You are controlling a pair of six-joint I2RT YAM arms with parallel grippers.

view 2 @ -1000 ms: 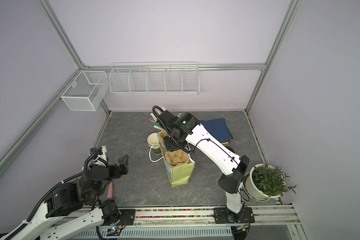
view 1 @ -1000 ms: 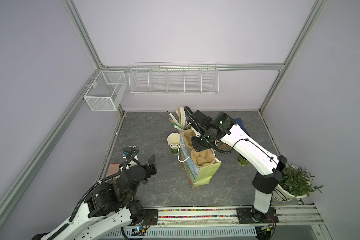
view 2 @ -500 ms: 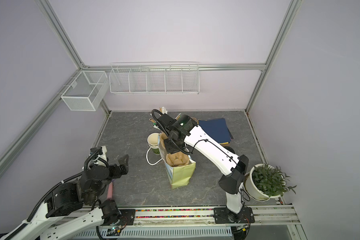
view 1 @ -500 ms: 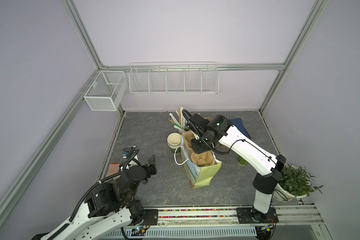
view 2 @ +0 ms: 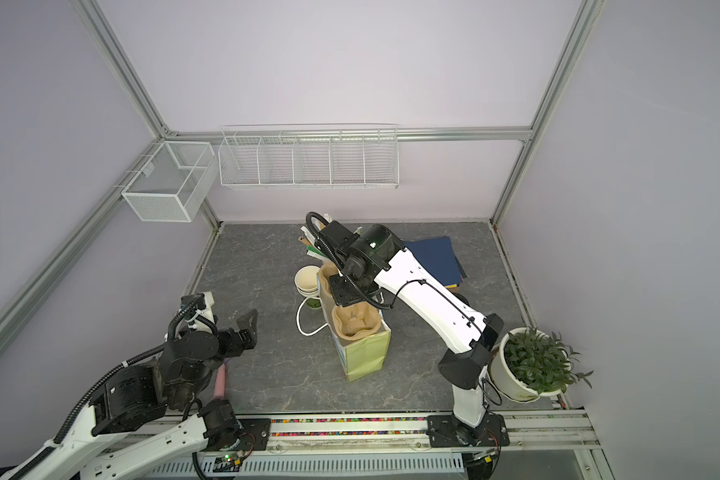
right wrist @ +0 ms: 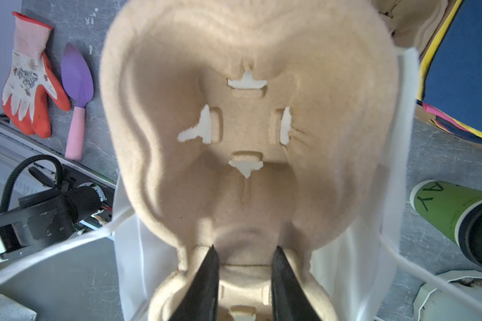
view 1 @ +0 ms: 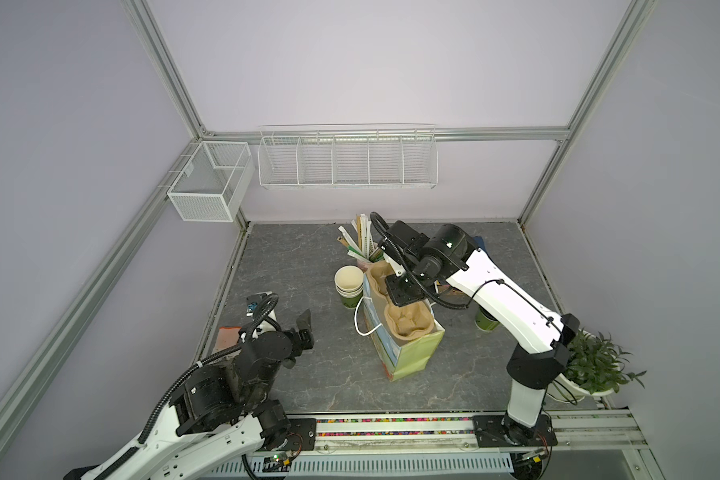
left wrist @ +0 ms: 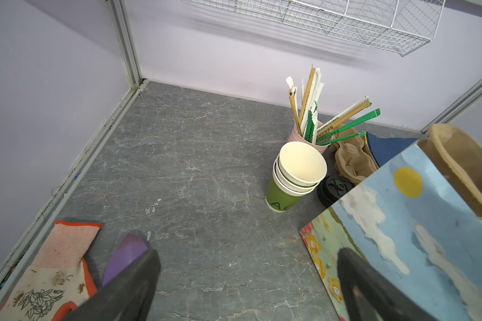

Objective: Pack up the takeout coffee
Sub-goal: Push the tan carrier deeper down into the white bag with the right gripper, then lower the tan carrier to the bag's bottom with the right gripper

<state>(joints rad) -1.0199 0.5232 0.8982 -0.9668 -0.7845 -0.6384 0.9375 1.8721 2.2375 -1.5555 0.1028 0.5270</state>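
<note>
— Starting at the left, what do you count?

— One gardening glove [left wrist: 48,278] and one purple trowel [left wrist: 125,254], side by side near the wall. The left gripper [left wrist: 248,253] hangs over bare floor just past them, fingers spread wide, holding nothing.

— And in the middle?

— One stack of lidless green cups [left wrist: 298,172]; I make out at least three rims. Behind it is one pink pot [left wrist: 315,140] full of wrapped straws, too crossed over to count. One stack of black lids [left wrist: 334,189] and one pile of spare cardboard carriers [left wrist: 351,161] sit just beyond the cups. The bag cuts off part of both, so I can't number them.

— The bag itself?

— One paper bag [view 1: 412,357], upright, with one cardboard cup carrier [view 1: 408,322] sticking out of its mouth; two wells show. The right gripper [right wrist: 245,248] is clamped on the carrier's narrow middle ridge, a finger on each side.

— Where is the coffee?

— One lidded green cup [right wrist: 445,211] is on the floor to the right of the bag, outside it and not touching. In a top view the right arm covers part of that cup [view 1: 486,323]; much of its green side shows.

— Further right?

— A pile of folders [view 2: 437,257] by the back wall, blue on top, number unclear. And one potted plant [view 2: 537,361] in the front right corner, its pot partly behind the arm.
</note>
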